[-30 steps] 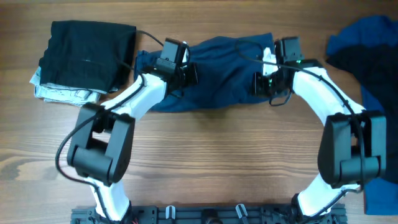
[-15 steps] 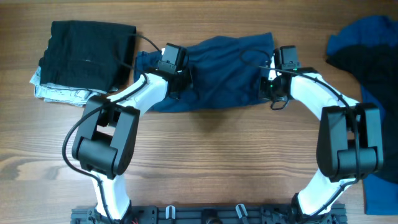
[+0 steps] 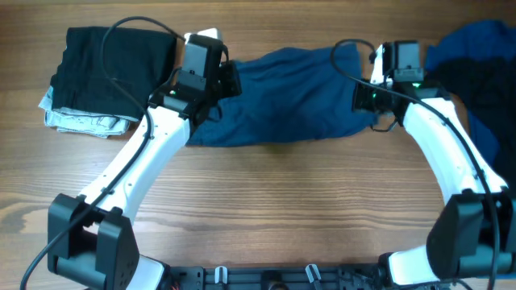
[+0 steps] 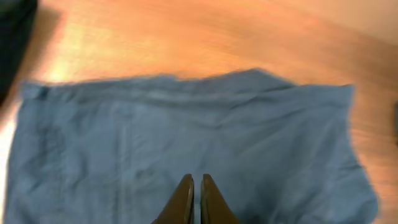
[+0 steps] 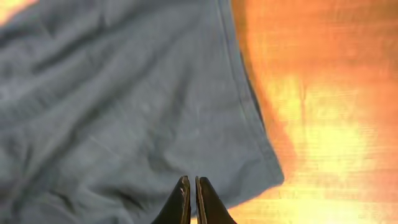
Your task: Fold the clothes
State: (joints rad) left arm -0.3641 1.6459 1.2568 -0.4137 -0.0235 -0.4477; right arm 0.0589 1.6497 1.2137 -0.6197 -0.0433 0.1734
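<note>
- Both arms have swung outward from the middle of the navy garment (image 3: 290, 97): the left gripper (image 4: 195, 180) now hangs over its left part and the right gripper (image 5: 191, 180) near its right edge
- Both pairs of jaws are pressed together, with no cloth visibly caught
- The garment lies flat and wider than before on the far side of the table (image 3: 266, 193), between the folded black stack (image 3: 113, 68) and the loose pile (image 3: 476, 64)
- The smoothing looks finished, so the fold likely comes next

The whole table (image 3: 266, 193) is seen from straight above by the fixed camera. From each wrist, the blue garment (image 3: 298, 97) is viewed closely, downward past the fingers (image 4: 184, 202). The garment is shared by all three views.
</note>
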